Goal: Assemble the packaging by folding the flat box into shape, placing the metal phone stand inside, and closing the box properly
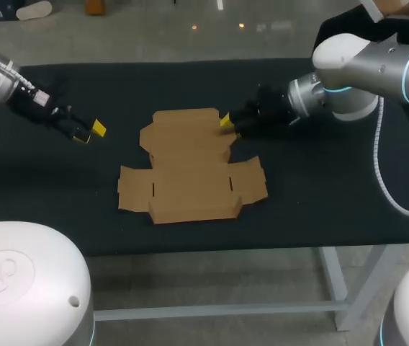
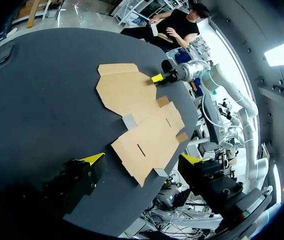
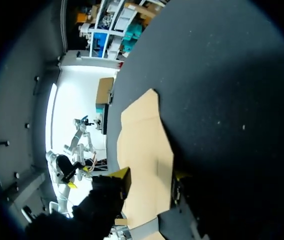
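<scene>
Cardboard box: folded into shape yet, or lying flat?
Flat, unfolded. The cardboard box lies spread on the table, only a few small flaps tilting up from the surface; no wall stands up in any view.

brown cardboard box blank (image 1: 191, 167), unfolded, flat on table ctr, flaps out

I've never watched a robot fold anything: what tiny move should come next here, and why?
Probably the right hand should close on the far edge of the box and lift that flap: the box lies flat, this hand sits open right at that edge, and the left hand hovers apart, touching nothing.
</scene>
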You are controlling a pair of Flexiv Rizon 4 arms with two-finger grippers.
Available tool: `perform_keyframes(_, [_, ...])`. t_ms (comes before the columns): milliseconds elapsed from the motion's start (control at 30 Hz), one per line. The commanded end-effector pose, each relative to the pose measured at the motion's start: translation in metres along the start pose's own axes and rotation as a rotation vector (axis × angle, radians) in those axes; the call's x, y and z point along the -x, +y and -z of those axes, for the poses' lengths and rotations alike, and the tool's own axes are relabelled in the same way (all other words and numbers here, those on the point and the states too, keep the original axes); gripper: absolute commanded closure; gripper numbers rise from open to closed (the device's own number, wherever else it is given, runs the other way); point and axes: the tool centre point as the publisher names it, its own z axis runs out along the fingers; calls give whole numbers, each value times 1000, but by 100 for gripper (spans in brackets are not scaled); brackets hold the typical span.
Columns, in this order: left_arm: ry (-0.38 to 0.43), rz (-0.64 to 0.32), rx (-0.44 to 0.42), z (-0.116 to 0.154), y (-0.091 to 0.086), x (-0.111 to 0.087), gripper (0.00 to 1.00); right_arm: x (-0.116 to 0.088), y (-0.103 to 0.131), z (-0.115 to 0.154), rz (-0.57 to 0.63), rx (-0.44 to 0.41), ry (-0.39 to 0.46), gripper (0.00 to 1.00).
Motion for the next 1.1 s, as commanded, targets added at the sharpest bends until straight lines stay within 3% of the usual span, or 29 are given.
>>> perform_keyframes(33, [0, -2, -7, 5, 6, -1, 0, 9, -5, -7, 4, 10, 3, 48])
perform_keyframes(500, [14, -2, -10, 5, 10, 1, 0, 9, -5, -14, 8, -5, 32, 53])
perform_keyframes(567, [13, -1, -7, 4, 11, 0, 0, 9, -5, -16, 18, -6, 47, 64])
perform_keyframes(700, [15, -2, -3, 4, 12, -1, 0, 4, -7, -14, 44, 5, 68, 100])
perform_keyframes(1100, [82, -53, 0, -2, 13, -2, 0, -22, -19, 13, 152, 67, 128, 100])
